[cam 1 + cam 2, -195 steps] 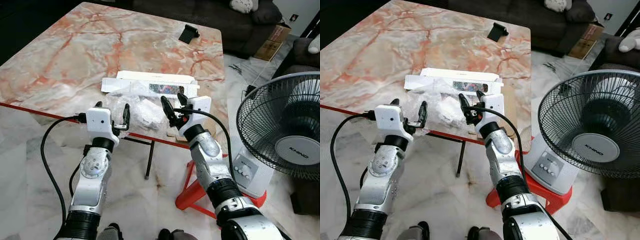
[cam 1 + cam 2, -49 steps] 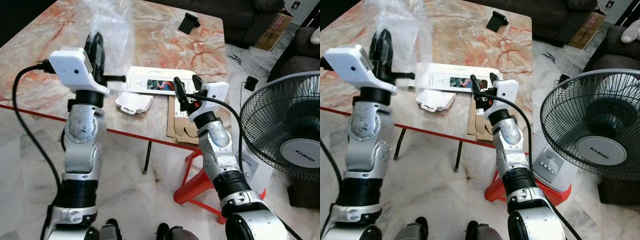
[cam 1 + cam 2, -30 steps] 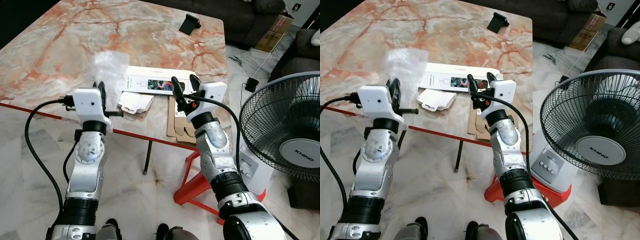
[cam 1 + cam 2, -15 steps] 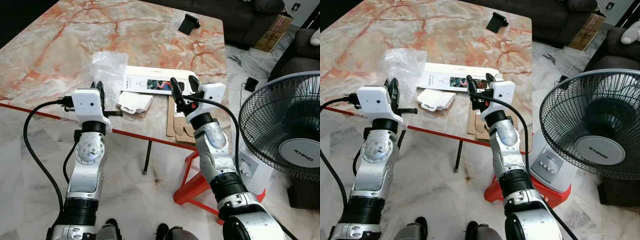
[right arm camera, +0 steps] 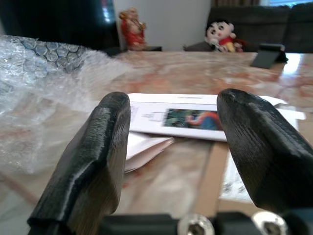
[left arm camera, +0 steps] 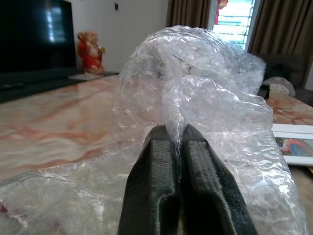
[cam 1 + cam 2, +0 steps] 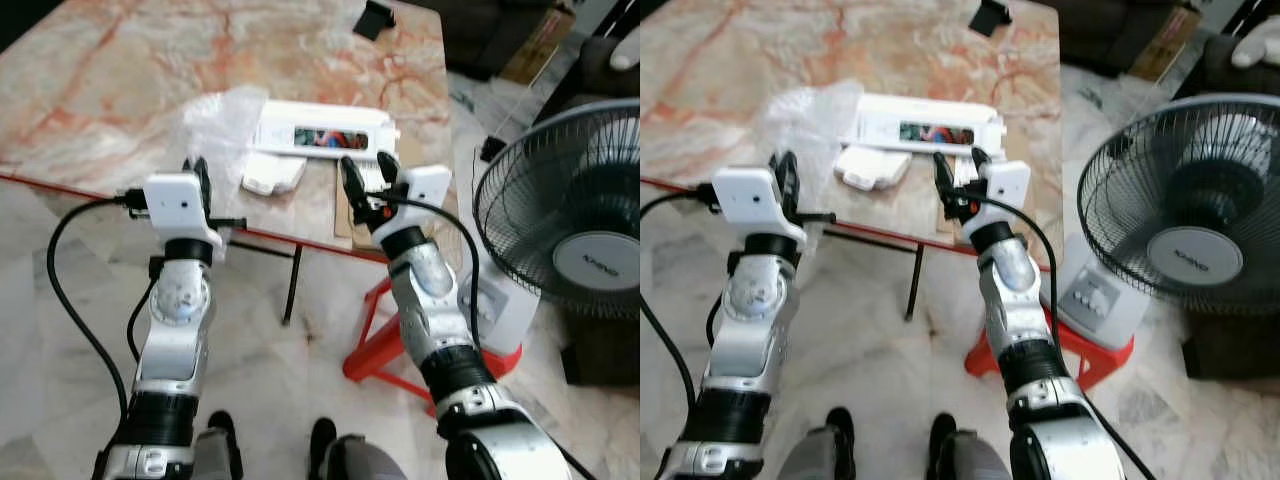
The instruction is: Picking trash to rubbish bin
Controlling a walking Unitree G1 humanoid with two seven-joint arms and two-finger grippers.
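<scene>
Left pincer [image 6: 177,147] clamps bubble wrap [image 6: 195,98], axis unclear, right pincer [image 5: 171,147] agape, empty.

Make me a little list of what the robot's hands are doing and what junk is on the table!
left gripper: shut on bubble wrap, at the near table edge
right gripper: open, facing the long white box
small white carton: lies beside the bubble wrap
brown cardboard: flat, under the right gripper
table: marble, red edge
fan: right of the table

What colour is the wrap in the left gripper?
Clear, colourless bubble wrap, pinched by the left gripper; left wrist view shows it best.
</scene>
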